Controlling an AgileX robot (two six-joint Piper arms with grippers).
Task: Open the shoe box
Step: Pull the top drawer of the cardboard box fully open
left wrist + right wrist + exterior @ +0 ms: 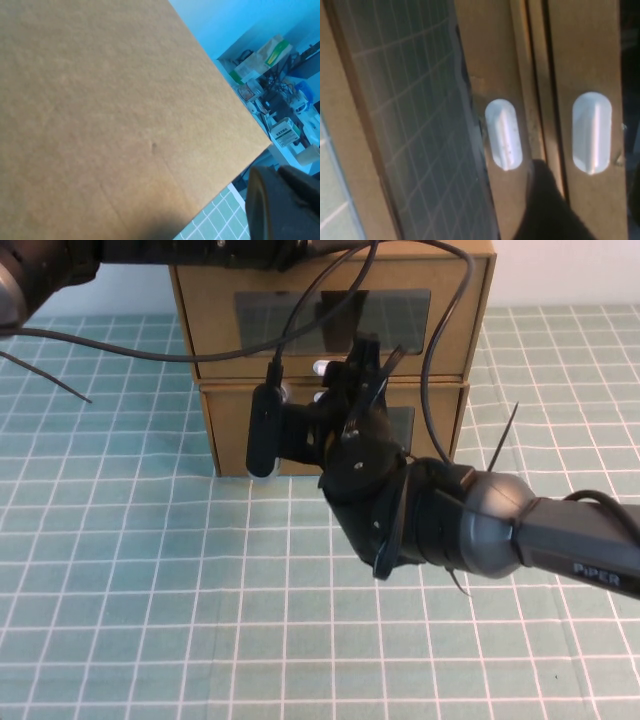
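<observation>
High view showed two cardboard shoe boxes stacked on the desk [120, 580], the upper shoe box [205, 325] sitting squarely on the lower shoe box [228, 435]. Each front carried a dark window and a small white handle. Both fronts looked flush with their boxes, neither one pulled out. The right claw [378, 353] stood just in front of the stack, at the height where the two boxes met, pointing at the fronts close beside the handles. Its fingers [362, 348] stood apart, released, with nothing between them. Right wrist view looked straight at the stack's front. One handle [503, 134] lay next to a window [420, 125] and the other handle [591, 131] lay beyond the seam. Both were free, with one dark fingertip [545, 205] just beside the seam. Left wrist view showed the left claw [277, 202] above the stack's plain top panel, near its corner; whether it was clenched or released could not be told. Black cables [427, 400] hung across the stack's front.
</observation>
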